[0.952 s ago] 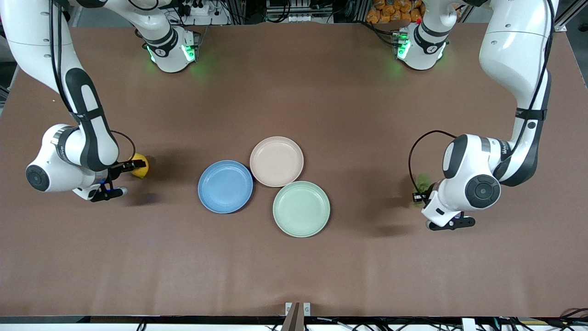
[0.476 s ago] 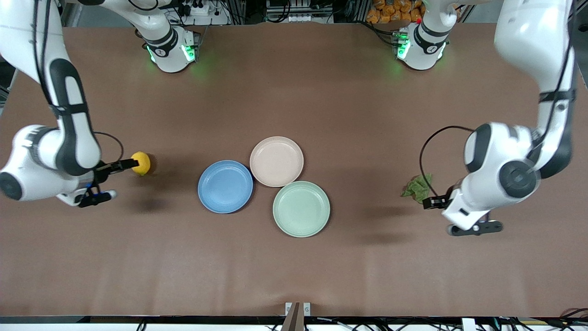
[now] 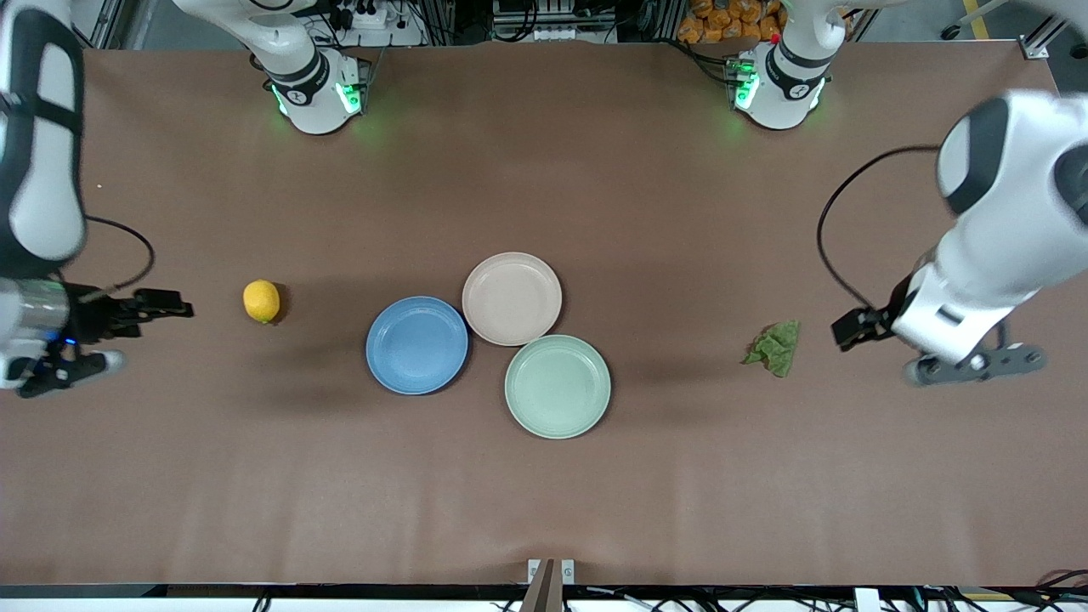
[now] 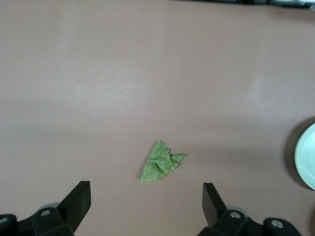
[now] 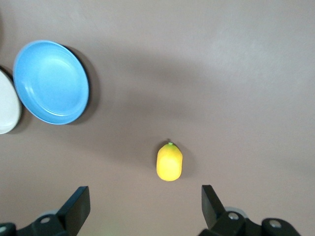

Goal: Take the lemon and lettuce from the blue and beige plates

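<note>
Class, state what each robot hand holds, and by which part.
Nothing is held. The left hand is open above the crumpled green lettuce leaf; the right hand is open above the yellow lemon.

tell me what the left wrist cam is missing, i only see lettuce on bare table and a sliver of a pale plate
Observer: That sliver is the green plate, bare. It touches a beige plate and is near a blue plate, both bare too.
Operator: where's the lemon
Observer: The lemon lies on the table toward the right arm's end, apart from the plates.
Operator: is the right gripper on it
Observer: No. The right gripper is open and holds nothing, off to the table's edge from the lemon.
Operator: and my own gripper
Observer: The left gripper is open too, well clear of the lettuce, toward the left arm's end.
</note>
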